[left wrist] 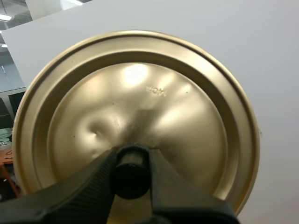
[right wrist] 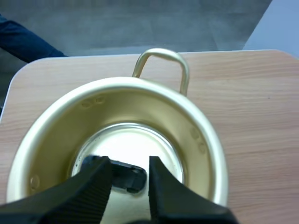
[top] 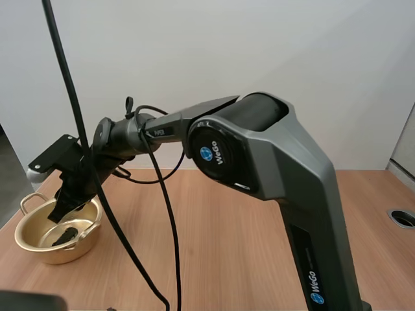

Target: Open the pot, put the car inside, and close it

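Note:
A gold pot stands uncovered near the table's left edge. Its bare inside wall is plain in the right wrist view. A small black car lies on the pot's floor. My right gripper hangs just over the pot's mouth. Its fingers stand apart, open, with the car below and between them. In the left wrist view, the gold lid is held up off the table against a white wall. My left gripper is shut on the lid's black knob.
The pot has loop handles; one points toward the table's straight edge. My right arm reaches across the wooden table from right to left. A round grommet hole sits at the table's right edge.

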Controlling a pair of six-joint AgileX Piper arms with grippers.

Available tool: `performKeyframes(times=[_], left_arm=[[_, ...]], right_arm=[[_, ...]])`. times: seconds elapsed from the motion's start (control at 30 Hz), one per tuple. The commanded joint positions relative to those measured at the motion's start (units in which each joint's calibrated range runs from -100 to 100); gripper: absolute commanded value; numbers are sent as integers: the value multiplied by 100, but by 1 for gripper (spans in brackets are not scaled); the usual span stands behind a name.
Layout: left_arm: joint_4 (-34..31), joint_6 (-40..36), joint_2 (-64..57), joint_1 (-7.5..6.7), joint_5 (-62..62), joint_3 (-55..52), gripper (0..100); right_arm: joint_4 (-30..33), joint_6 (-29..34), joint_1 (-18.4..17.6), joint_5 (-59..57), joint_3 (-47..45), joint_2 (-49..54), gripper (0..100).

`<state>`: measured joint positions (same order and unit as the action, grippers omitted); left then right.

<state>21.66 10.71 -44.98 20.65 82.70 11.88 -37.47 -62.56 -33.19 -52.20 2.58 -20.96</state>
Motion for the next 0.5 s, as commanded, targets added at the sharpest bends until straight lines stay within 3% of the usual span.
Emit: performKeyframes(times=[0.0,0.17,0.3,0.47], left_arm=[[-567,-208,76,4,2,6,0],[-1839,-839,498,4,792,-115,0],[-1776,-749,969,4,1721,-427,0],[-1723,-593,1511,4,1730,-1354,0]], right_arm=[[32,250,100,5,8,237,0],[502,807,588,-70,-4,1006,0],[892,1171,1125,-135,-4,1565,0],[904,1335,2013,-577,-4,2276,0]])
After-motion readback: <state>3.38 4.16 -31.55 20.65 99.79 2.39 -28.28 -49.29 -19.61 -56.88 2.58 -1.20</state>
